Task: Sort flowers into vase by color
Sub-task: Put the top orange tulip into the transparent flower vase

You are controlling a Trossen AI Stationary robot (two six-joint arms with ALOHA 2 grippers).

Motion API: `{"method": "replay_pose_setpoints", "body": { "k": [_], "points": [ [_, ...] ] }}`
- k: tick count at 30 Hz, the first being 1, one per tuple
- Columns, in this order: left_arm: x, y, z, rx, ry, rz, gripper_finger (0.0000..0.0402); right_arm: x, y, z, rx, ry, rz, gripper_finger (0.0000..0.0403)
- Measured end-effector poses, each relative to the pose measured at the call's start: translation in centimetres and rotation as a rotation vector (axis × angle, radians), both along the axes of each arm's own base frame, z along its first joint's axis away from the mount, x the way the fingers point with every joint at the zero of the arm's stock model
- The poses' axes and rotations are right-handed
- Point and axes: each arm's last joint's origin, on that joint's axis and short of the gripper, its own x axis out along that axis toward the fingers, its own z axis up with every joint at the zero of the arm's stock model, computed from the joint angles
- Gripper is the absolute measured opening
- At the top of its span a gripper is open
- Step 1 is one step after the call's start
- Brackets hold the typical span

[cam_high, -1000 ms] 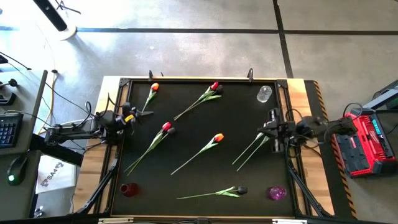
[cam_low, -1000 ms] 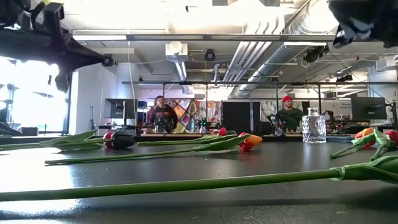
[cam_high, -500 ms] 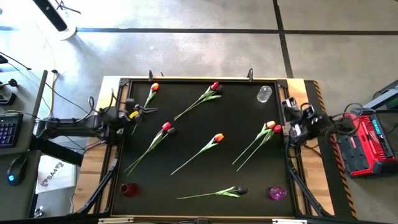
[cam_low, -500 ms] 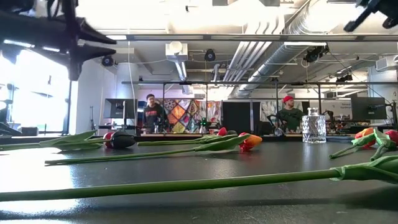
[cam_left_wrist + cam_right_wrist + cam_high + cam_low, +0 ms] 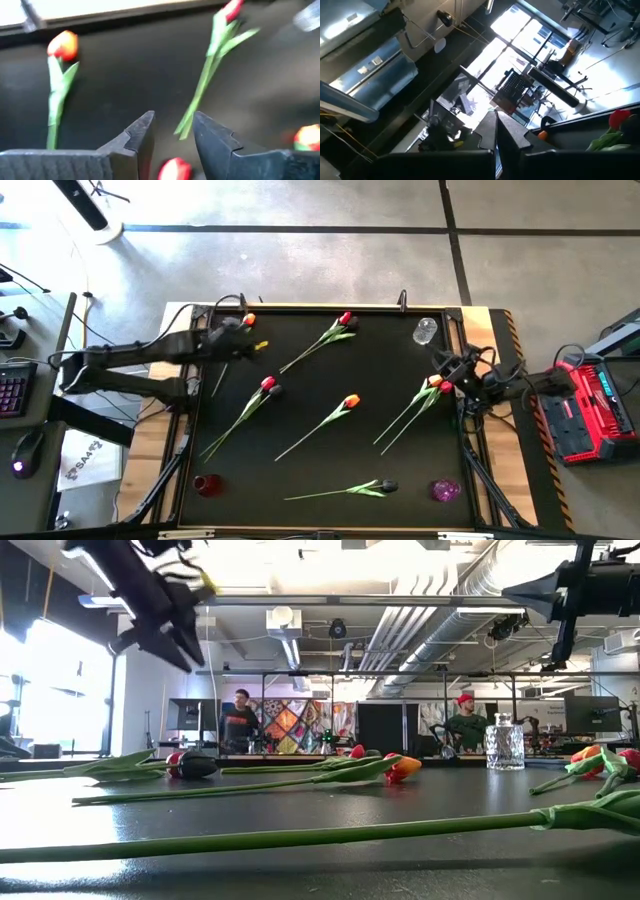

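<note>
Several flowers lie flat on the black table [image 5: 300, 430]: an orange one [image 5: 248, 320], red ones [image 5: 345, 318] [image 5: 268, 383], an orange-red one [image 5: 351, 400], an orange and red pair [image 5: 435, 383] and a dark one [image 5: 388, 485]. A clear vase [image 5: 425, 330], a red vase [image 5: 207, 484] and a purple vase [image 5: 445, 490] stand near the table's corners. My left gripper [image 5: 172, 125] hangs open above the far left of the table, tipped down, between the orange flower [image 5: 62, 45] and a red flower [image 5: 231, 10]. My right gripper [image 5: 495, 132] is shut, raised at the right edge beside the pair.
A metal frame rims the table [image 5: 330, 307]. Wooden boards [image 5: 510, 340] lie outside it on both sides. A red case [image 5: 590, 405] sits right of the table. Beyond the far edge, people [image 5: 240, 725] stand in the room.
My left gripper has swung from the table's left edge toward the far edge and in over the table, risen and tipped downward, ending beside the orange flower. My right gripper has rolled and turned off the pair of flower heads at the right edge, which now show.
</note>
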Motion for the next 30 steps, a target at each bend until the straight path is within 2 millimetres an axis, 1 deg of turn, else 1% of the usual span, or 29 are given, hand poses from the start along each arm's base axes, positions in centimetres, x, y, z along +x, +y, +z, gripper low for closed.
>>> {"method": "replay_pose_setpoints", "body": {
  "k": [2,4,7,10,14,19,25,30],
  "points": [
    [0.5,1.0,-1.1,-0.053,0.093,-0.022,0.0135,0.1,0.0,0.0,0.039,-0.023,0.016,0.0],
    [1.0,2.1,-2.3,-0.109,0.149,-0.03,0.0151,0.4,0.1,-0.2,0.092,-0.037,0.044,0.0],
    [1.2,3.9,-3.9,-0.15,0.235,-0.009,0.0184,1.1,0.4,-0.6,0.118,-0.017,0.142,0.0],
    [0.8,5.8,-5.3,-0.181,0.307,0.036,0.0219,1.9,0.8,-1.1,0.133,0.02,0.262,0.0],
    [-0.1,8.1,-6.7,-0.236,0.371,0.086,0.0248,2.8,1.2,-1.9,0.215,0.06,0.34,0.0],
    [-1.1,9.9,-7.9,-0.269,0.426,0.12,0.0251,3.8,1.4,-2.2,0.241,0.078,0.348,0.0003],
    [-1.8,11.8,-9.6,-0.273,0.51,0.136,0.0242,5.4,1.6,-1.4,0.244,0.145,0.31,0.0031],
    [-1.9,13.0,-11.6,-0.34,0.517,0.108,0.0233,7.0,1.9,-1.0,0.24,0.214,0.29,0.0049]
  ]
}}
